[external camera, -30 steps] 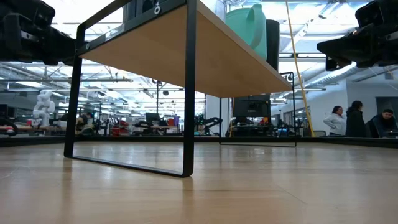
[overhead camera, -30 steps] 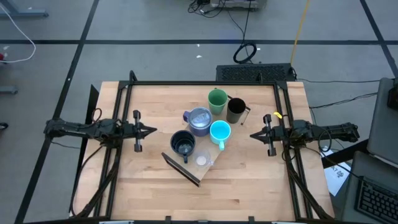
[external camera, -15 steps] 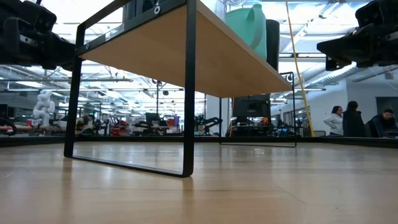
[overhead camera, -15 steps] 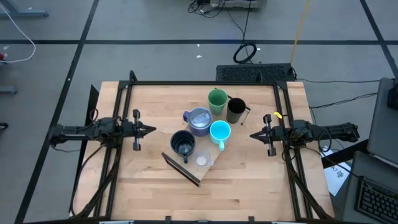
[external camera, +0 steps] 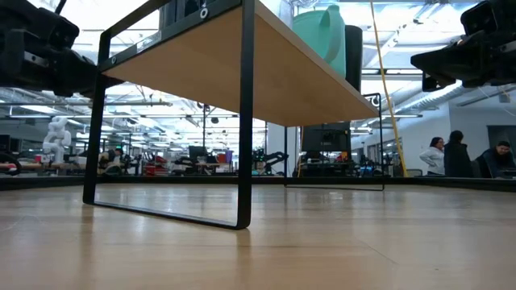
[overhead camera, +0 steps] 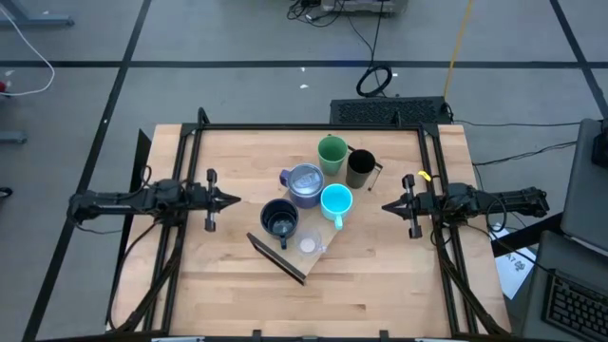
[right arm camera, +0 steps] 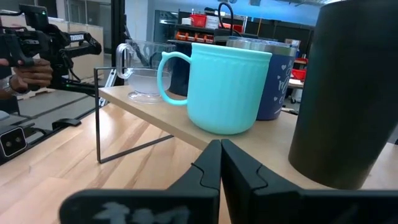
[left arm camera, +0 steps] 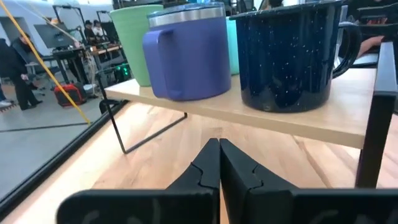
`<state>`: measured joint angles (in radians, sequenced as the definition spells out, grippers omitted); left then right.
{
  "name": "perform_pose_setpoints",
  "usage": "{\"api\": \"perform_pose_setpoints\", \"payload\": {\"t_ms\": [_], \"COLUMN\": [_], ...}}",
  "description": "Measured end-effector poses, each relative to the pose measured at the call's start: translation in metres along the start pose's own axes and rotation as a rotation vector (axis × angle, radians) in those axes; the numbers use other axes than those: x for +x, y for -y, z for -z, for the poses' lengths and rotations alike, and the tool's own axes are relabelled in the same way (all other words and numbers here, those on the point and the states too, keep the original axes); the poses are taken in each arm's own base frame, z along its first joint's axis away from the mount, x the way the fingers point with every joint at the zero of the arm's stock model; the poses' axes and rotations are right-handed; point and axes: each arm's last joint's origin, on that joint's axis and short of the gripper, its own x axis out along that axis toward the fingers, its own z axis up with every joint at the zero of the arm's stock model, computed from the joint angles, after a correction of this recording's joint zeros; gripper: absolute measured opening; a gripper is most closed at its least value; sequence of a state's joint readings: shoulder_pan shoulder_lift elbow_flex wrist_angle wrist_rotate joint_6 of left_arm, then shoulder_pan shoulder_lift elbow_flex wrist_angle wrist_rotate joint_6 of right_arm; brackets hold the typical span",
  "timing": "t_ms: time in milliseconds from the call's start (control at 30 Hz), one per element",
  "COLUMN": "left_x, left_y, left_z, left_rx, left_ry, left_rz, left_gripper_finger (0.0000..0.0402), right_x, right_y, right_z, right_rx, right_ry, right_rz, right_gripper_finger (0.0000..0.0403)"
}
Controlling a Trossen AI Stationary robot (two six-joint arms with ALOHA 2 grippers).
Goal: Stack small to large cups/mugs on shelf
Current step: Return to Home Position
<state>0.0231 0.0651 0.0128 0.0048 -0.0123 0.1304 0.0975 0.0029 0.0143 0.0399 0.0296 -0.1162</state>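
Note:
The shelf (external camera: 242,72) stands mid-table on black brackets (overhead camera: 277,256). On it stand the green cup (overhead camera: 332,152), tall black mug (overhead camera: 360,168), purplish-grey mug (overhead camera: 305,183), cyan mug (overhead camera: 336,201), squat black mug (overhead camera: 279,219) and tiny clear cup (overhead camera: 308,245). My left gripper (overhead camera: 236,199) is shut and empty, hovering left of the shelf and pointing at the purplish-grey mug (left arm camera: 186,56) and squat black mug (left arm camera: 289,56). My right gripper (overhead camera: 385,206) is shut and empty, hovering right of the shelf and facing the cyan mug (right arm camera: 227,87) and tall black mug (right arm camera: 348,93).
A black frame (overhead camera: 313,127) runs around the tabletop. Bare wood lies near the front edge (overhead camera: 313,304) and between each gripper and the shelf. People stand in the room beyond the table (external camera: 463,153).
My left arm has shifted a little at the table's left side, its gripper staying shut and off the shelf. The cups and the shelf have not moved.

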Motion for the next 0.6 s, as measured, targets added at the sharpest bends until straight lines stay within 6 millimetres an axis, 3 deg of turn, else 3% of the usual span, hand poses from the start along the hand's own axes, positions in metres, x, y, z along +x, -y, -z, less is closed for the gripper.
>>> {"api": "perform_pose_setpoints", "payload": {"t_ms": [600], "left_x": [0.0017], "left_y": [-0.0071], "left_z": [0.0020], "left_rx": [-0.015], "left_ry": [-0.033], "left_rz": [-0.134], "left_gripper_finger": [0.0002], "right_x": [0.0000], "right_y": [0.0000], "right_z": [0.0000], "right_rx": [0.000], "right_ry": [0.000], "right_rz": [0.000], "right_gripper_finger": [0.0000]}}
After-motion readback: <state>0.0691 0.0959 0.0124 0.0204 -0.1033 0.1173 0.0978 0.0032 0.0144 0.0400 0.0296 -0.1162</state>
